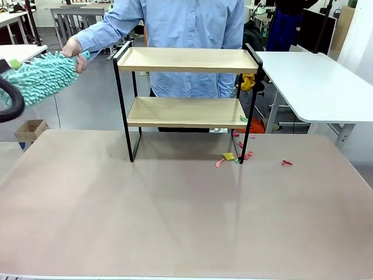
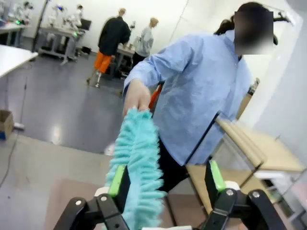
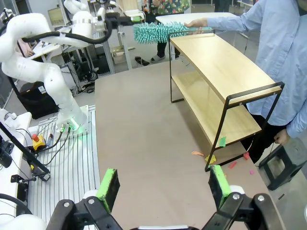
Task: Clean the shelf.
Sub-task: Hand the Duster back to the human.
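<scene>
Shelf (image 1: 187, 87): two-tier rack, light wooden boards, thin black metal frame; stands upright on the beige table (image 1: 175, 216), upper centre of the front view, right of centre in the right wrist view (image 3: 225, 81). Both boards bare apart from a small green scrap at the right end of the lower board.

Paper scraps (image 1: 228, 156): yellow, orange, red and pink bits on the tabletop beside the rack's right front leg; one red bit (image 1: 286, 163) lies farther right.

Duster (image 1: 41, 76): teal chenille head, far left of the front view, held at its handle end by the person's hand (image 1: 72, 48).

Left gripper (image 2: 165, 184): jaws spread wide; the duster head (image 2: 136, 163) lies between them against the left finger, the right finger apart from it. It has no hold on the duster.

Right gripper (image 3: 164, 186): jaws wide apart, nothing between them, above the tabletop at the bottom of its own view.
</scene>
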Controlling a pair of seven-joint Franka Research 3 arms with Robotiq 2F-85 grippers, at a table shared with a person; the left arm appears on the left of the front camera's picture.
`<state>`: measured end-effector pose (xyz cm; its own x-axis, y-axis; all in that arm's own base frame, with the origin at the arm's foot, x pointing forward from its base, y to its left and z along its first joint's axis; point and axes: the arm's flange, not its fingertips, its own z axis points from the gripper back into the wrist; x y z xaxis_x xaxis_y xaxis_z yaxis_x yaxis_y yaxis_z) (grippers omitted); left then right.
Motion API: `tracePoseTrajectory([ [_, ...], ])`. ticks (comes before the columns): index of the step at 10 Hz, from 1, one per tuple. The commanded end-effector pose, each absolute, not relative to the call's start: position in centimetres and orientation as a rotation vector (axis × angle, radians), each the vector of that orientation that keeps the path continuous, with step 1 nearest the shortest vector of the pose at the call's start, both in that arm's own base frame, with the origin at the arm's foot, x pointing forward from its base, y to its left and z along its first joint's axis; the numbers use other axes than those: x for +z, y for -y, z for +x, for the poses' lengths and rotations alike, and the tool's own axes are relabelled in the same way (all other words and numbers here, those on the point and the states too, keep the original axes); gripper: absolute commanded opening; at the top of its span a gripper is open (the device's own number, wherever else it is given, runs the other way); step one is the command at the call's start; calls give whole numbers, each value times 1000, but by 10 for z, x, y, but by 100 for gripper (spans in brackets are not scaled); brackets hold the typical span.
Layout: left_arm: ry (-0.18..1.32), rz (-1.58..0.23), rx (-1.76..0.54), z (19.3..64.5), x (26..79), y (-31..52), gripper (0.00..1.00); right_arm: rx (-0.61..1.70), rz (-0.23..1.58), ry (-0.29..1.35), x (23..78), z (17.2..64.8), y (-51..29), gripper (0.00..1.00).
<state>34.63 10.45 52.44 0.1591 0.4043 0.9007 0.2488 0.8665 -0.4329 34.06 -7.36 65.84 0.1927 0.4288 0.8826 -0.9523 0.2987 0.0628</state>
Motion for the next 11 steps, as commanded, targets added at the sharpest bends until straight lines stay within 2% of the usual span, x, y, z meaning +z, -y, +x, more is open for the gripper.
tracePoseTrajectory([
  [1, 1418, -746, 238, 294, 603, -141, 100, 1106, 740, 921, 661, 342, 73, 100],
  [3, 1467, -826, 332, 273, 651, -189, 100, 1106, 740, 921, 661, 342, 73, 100],
  [5, 1460, -889, 427, 267, 661, -233, 100, 1106, 740, 921, 661, 342, 73, 100],
  [6, 1457, -876, 438, 270, 657, -239, 100, 1106, 740, 921, 661, 342, 73, 100],
  [7, 1494, -846, 409, 253, 665, -218, 100, 1106, 740, 921, 661, 342, 73, 100],
  [11, 1494, -846, 409, 253, 665, -218, 100, 1106, 740, 921, 661, 342, 73, 100],
])
